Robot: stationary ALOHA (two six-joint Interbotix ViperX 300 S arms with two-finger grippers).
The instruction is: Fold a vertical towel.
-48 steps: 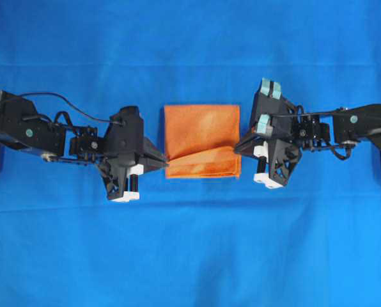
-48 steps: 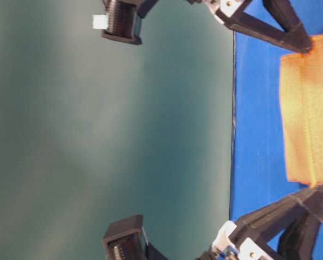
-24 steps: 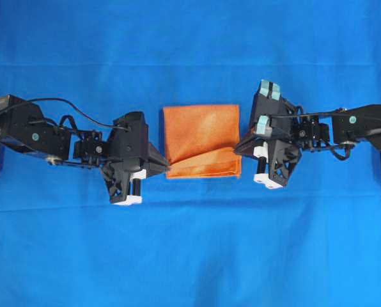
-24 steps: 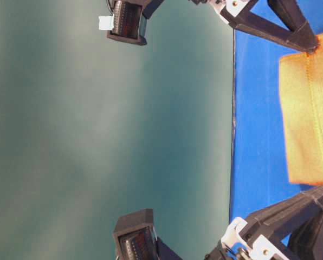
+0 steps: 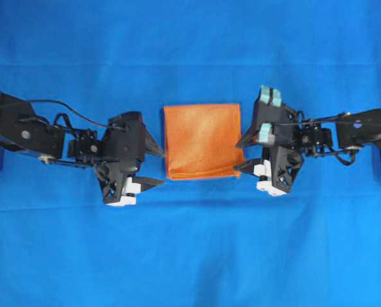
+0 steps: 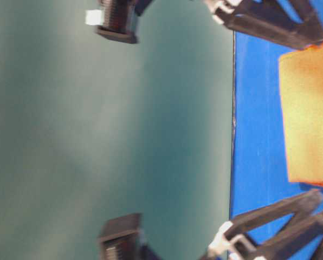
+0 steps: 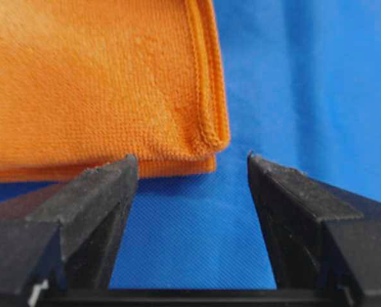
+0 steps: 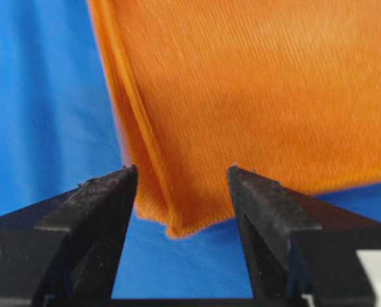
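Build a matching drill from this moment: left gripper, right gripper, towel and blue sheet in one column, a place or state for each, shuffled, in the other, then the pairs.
1. left gripper
2. right gripper
3. towel
4. blue sheet

A. orange, folded, lying flat
B. covers the table
C. open, at the towel's left edge in the overhead view
D. open, at the towel's right edge in the overhead view

Pairs: 1-C, 2-D, 3-A, 4-B

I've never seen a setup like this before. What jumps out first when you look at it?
The bright orange towel grabs the eye first: folded into a neat squarish shape, it lies in the middle of the big blue sheet. Two black robot arms reach in from either side, the left gripper at the towel's left edge and the right gripper at its right edge. Both have their fingers spread apart, and the towel lies flat, not clamped.
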